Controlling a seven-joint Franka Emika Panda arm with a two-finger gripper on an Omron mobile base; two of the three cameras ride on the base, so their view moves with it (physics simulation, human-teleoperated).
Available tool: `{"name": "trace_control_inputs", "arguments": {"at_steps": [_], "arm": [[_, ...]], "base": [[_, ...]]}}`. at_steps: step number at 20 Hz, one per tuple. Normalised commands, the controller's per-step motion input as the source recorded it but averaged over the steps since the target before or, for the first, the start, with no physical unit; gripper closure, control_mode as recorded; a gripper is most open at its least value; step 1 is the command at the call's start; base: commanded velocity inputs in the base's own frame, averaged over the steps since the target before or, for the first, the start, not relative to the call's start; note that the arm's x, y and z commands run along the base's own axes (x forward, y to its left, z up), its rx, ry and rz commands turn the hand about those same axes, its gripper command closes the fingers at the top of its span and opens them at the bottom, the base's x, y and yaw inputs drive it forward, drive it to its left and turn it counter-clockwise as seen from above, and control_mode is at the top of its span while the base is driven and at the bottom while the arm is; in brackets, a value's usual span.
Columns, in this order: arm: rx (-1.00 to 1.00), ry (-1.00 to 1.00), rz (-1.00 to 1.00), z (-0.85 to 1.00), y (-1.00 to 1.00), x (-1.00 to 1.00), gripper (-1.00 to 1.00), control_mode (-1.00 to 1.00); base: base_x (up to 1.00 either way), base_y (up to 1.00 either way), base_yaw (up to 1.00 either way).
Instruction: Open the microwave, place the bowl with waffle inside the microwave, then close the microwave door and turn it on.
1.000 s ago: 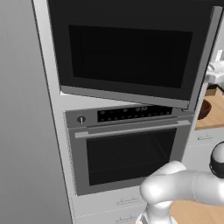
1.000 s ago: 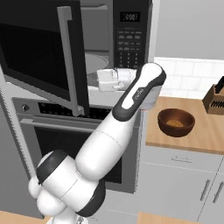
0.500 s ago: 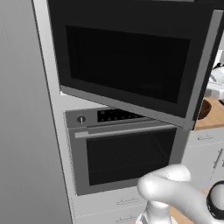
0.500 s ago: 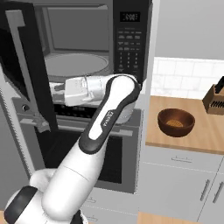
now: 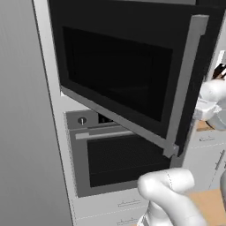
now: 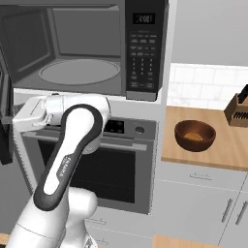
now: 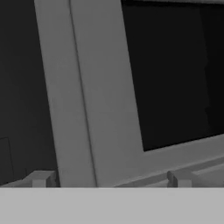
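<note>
The microwave (image 6: pixel 87 48) stands open, showing its grey cavity and round turntable (image 6: pixel 80 71). Its black door (image 5: pixel 119 75) is swung wide toward the left, window dark, silver handle (image 5: pixel 187 84) upright at its free edge. My gripper (image 6: pixel 18 117) is open at the door's inner side, below the cavity's left corner. In the hand view my gripper (image 7: pixel 109 179) faces the door's grey inner frame (image 7: pixel 100 109) with nothing between the fingertips (image 7: pixel 41 178). The reddish-brown bowl (image 6: pixel 194 135), a tan patch inside it, sits on the wooden counter (image 6: pixel 213 150) to the right.
A silver-fronted oven (image 6: pixel 116 164) with a bar handle sits under the microwave. The black keypad panel (image 6: pixel 144 48) is right of the cavity. A knife block (image 6: pixel 238 109) stands at the counter's far right. White drawers (image 6: pixel 203 203) lie below the counter.
The microwave door has swung from partly open to wide open. My hand has moved left from in front of the cavity to the door's inner side.
</note>
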Motion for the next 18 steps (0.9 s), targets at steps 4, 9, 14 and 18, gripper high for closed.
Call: {"name": "trace_control_inputs", "arguments": {"at_steps": [4, 9, 14, 18], "arm": [[-0.01, 0.03, -0.05, 0.00, 0.99, -0.12, -1.00, -1.00], [0.00, 0.05, -0.07, 0.00, 0.98, -0.08, -1.00, -1.00], [0.00, 0.04, -0.08, 0.00, 0.85, -0.01, -1.00, -1.00], [-0.02, 0.01, -0.08, 0.00, 0.65, 0.00, -1.00, -1.00]], "base": [[0.00, 0.00, 0.00], [0.00, 0.00, 0.00], [0.00, 0.00, 0.00], [0.00, 0.00, 0.00]]}}
